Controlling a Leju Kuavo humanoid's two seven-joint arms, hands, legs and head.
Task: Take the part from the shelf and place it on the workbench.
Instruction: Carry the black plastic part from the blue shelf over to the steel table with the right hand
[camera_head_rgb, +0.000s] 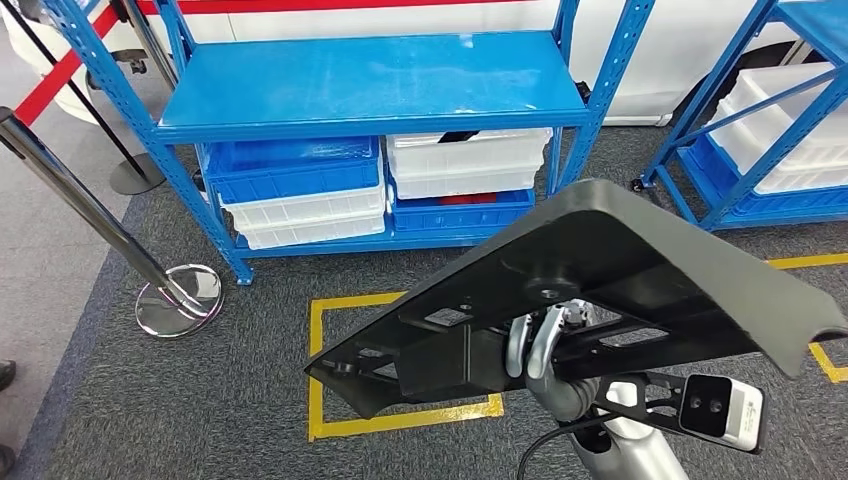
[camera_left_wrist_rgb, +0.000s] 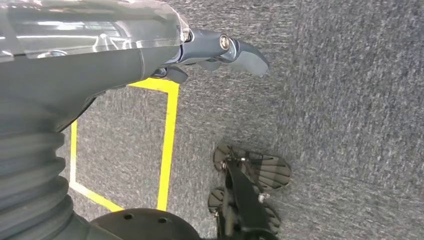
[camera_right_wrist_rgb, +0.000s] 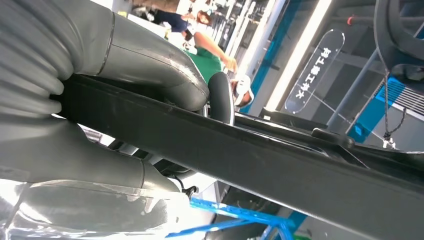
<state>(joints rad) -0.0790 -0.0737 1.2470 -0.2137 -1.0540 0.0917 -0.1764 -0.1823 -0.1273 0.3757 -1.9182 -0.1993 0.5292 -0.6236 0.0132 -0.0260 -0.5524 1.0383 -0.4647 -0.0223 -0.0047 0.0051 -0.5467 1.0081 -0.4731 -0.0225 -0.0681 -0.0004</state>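
The blue shelf (camera_head_rgb: 370, 90) top lies bare ahead; a stanchion (camera_head_rgb: 90, 215) stands at left

Part (camera_head_rgb: 620, 265): large flat dark-grey/black moulded plastic panel, roughly triangular, rounded corners, ribbed underside with mounting holes and small white labels. Off the shelf (camera_head_rgb: 370, 85), held up in the air, tilted, low corner at 8 o'clock, high edge toward 2 o'clock. Right hand (camera_head_rgb: 545, 345) grips it from underneath. Shelf sits at 11 o'clock, well apart from it.
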